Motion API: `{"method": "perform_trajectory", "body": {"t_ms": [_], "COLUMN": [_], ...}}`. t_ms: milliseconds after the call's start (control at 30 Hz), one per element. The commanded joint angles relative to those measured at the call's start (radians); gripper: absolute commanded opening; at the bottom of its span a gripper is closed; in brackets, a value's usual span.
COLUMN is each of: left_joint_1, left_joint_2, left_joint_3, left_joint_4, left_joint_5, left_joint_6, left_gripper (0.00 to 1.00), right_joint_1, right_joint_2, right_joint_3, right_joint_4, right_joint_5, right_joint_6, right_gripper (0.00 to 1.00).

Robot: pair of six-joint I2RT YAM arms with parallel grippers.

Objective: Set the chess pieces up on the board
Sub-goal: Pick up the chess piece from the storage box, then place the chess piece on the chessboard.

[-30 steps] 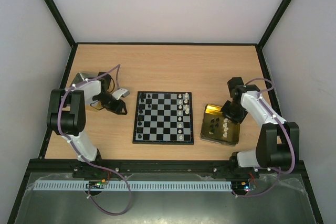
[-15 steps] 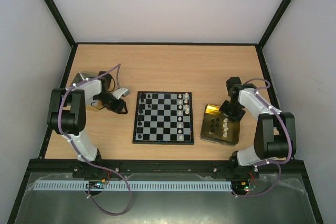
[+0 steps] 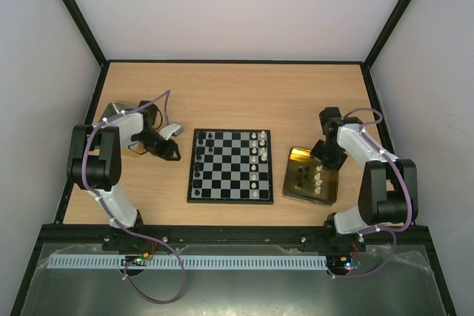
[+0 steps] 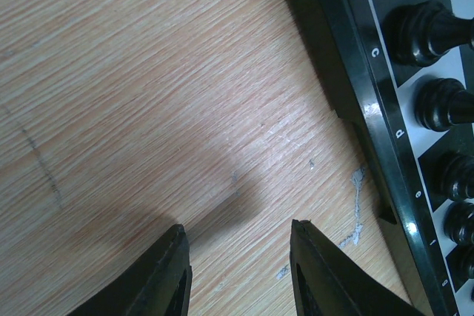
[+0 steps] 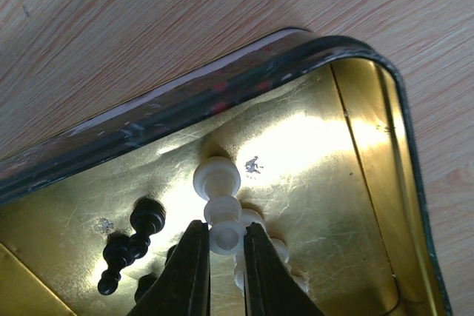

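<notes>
On the pale wooden tabletop [image 3: 237, 94], seen from the top external camera, the small square chessboard [image 3: 229, 175] with black and pale-grey squares lies between the two arms. Its left edge carries black chess pieces [image 3: 200, 159] and its right files carry cream chess pieces [image 3: 258, 155], with gaps. Setup is judged partly complete. A shiny gold square tin [image 3: 330, 187] sits just right of the chessboard and serves as the parts supply, with several loose pieces lying in it. The right pincer [image 3: 326, 159] reaches down into the tin's far end. The left pincer [image 3: 169, 153] hangs low beside the chessboard's left edge, well apart from the right arm's working area, presumably parked.

From the left wrist camera, the left pincer [image 4: 237, 271] shows both fingers [image 4: 174, 275] standing moderately apart over bare wood, with nothing between them. The chessboard's black border, lettered c, d, e, runs just beside it, and black pieces stand upright on the adjoining squares.

From the right wrist camera, the right pincer [image 5: 221, 246] is clamped narrow on one cream turned piece [image 5: 218, 190]. It grips at the slender waist, where the fingers seat between wider collars and slip is less likely. This piece is inside the tin, near its curved wall. Whether it is clear of the tin floor cannot be told. More cream pieces lie just behind it and a black piece [image 5: 132, 246] lies just beside it, so a straight lift is advisable to avoid disturbing them.
</notes>
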Motion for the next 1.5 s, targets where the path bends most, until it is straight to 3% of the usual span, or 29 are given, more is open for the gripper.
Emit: {"method": "perform_trajectory", "body": {"t_ms": [0,267,567,900,1467], "left_joint_1": [-0.006,-0.009,-0.027,-0.044,-0.051], "left_joint_2": [0.028,0.026,0.024,0.025,0.023], "left_joint_3": [-0.023,-0.026,-0.022,-0.009,-0.001], "left_joint_4": [0.009,0.006,0.003,-0.004,0.004], "left_joint_5": [-0.021,-0.019,-0.024,-0.033,-0.021], "left_joint_6": [-0.001,-0.002,-0.008,-0.018,-0.033], "left_gripper": [0.39,0.39,0.39,0.39,0.39], "right_joint_1": [-0.006,0.050,0.319,0.532,0.568], "right_joint_2": [-0.054,-0.146,-0.155,-0.048,0.140], "right_joint_3": [0.038,0.106,0.222,0.248,0.291], "right_joint_4": [-0.061,-0.154,-0.229,-0.150,-0.050], "right_joint_5": [0.045,0.051,0.019,-0.052,-0.125], "right_joint_6": [-0.016,-0.007,0.103,0.138,0.076], "right_gripper": [0.05,0.05,0.04,0.05,0.08]}}
